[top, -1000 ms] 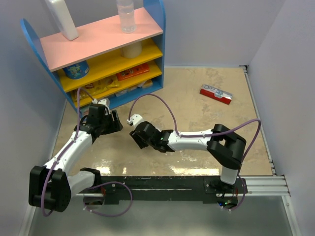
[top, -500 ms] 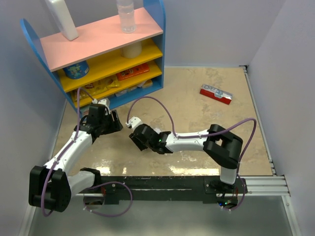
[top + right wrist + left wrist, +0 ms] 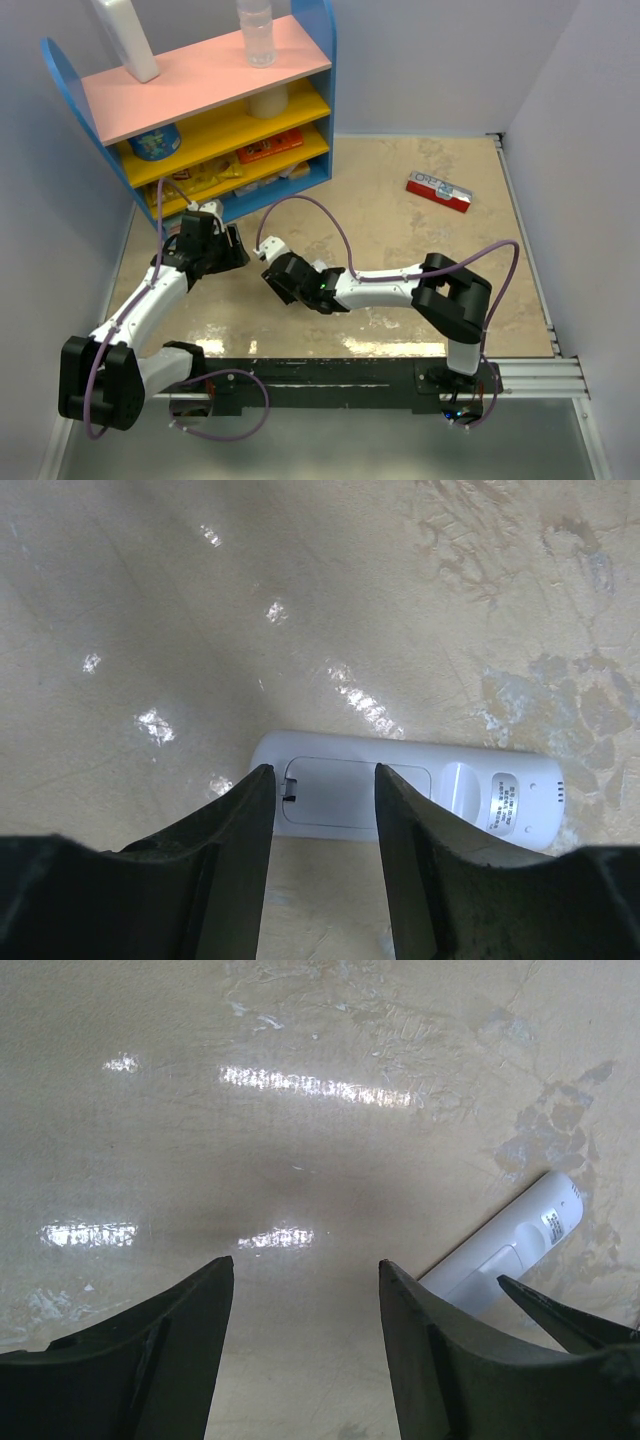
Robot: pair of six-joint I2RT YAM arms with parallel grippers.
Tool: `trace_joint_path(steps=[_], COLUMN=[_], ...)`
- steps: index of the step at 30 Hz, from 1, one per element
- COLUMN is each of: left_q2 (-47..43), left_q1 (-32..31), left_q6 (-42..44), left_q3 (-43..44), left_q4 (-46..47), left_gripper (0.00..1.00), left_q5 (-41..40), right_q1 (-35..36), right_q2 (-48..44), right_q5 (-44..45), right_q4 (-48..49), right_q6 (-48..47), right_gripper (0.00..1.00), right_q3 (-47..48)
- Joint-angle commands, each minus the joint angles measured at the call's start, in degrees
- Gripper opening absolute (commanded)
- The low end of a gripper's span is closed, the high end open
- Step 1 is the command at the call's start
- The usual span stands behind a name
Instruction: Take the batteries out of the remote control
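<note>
With the remote control (image 3: 410, 795) back-up on the table (image 3: 420, 235), left of its middle, its cover (image 3: 335, 792) shut, the right gripper (image 3: 322, 780), half-open and empty above the cover, should press and slide it off squarely while the left gripper (image 3: 305, 1265), open and empty alongside, braces it.

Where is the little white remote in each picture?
Top view: not visible; it is probably hidden under the right gripper, mid-table.
Left wrist view: the remote is at the lower right, lying slanted.
Right wrist view: the remote is at the lower middle, lying flat, with one end behind the fingers.
Shared landmark: the small grey label near its rounded end shows in both wrist views.
</note>
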Motion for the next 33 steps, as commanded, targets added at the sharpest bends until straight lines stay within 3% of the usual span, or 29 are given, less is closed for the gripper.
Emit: trace_joint_path(steps=[1,33], left_q2=[0.0,-0.18], left_q1=[-0.24,-0.68], left_q6=[-0.64,-0.82], left_q3=[1.05,1.13], left_q4=[0.74,0.3], left_gripper=[0.64,0.64], left_q5=[-0.69,-1.83], right_q1=[0.24,0.32], right_q2=[0.55,-0.67], right_q5=[1.91,3.31], right_q4=[0.19,0.19], right_q6=[-0.7,-0.35], right_gripper=[0.47,0.4], right_q3=[2.13,-0.77])
